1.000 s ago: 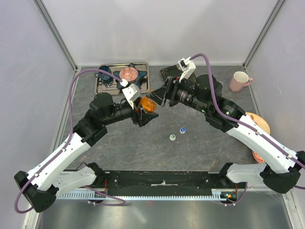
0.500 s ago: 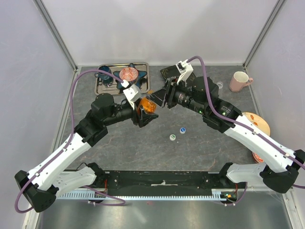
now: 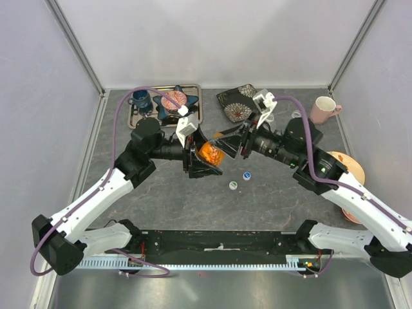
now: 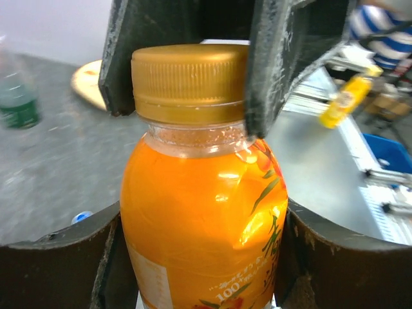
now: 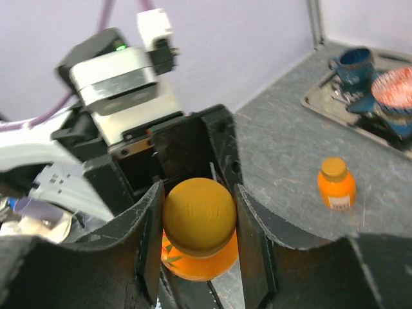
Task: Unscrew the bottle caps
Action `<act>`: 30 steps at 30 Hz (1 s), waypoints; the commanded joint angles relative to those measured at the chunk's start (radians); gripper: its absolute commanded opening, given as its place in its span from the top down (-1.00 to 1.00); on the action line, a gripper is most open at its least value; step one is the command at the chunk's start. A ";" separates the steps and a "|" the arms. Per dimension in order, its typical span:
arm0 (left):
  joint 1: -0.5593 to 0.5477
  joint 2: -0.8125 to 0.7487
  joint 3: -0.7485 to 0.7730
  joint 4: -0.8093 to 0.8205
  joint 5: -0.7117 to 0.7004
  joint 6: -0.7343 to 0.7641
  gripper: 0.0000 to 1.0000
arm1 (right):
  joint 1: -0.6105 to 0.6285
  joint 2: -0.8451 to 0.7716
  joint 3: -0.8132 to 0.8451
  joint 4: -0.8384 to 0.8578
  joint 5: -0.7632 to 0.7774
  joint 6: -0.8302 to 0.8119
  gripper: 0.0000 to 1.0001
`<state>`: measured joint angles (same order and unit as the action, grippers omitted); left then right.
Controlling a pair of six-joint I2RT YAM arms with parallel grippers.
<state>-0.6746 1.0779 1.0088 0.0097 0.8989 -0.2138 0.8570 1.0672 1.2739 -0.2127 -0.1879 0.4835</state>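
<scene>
Pinching gold cap [image 5: 197, 214], right tool [image 5: 199, 239]

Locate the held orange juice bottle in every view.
Top external: orange juice bottle at dead centre.
Left wrist: fills the middle and bottom.
Right wrist: bottom centre, mostly under its cap.
Shared landmark: gold cap, in both wrist views.
</scene>
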 commanded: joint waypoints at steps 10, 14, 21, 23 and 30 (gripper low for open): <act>-0.029 0.134 0.005 1.092 0.548 -0.911 0.14 | -0.009 -0.013 -0.042 0.256 -0.844 -0.192 1.00; -0.029 0.152 0.011 1.093 0.546 -0.915 0.14 | -0.012 -0.004 -0.076 0.228 -0.921 -0.243 1.00; -0.017 0.113 0.060 0.519 0.500 -0.531 0.19 | -0.021 -0.029 -0.050 0.168 -0.732 -0.237 0.27; -0.017 0.083 0.112 0.164 0.437 -0.240 0.21 | -0.019 -0.062 -0.019 0.135 -0.444 -0.203 -0.27; -0.019 0.042 0.134 -0.117 0.140 0.043 0.20 | -0.021 -0.095 0.077 0.067 -0.102 -0.177 -0.96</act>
<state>-0.6952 1.1564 1.1118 0.1574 1.2442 -0.4252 0.8352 0.9966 1.2621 -0.1062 -0.5205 0.2794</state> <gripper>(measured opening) 0.703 0.952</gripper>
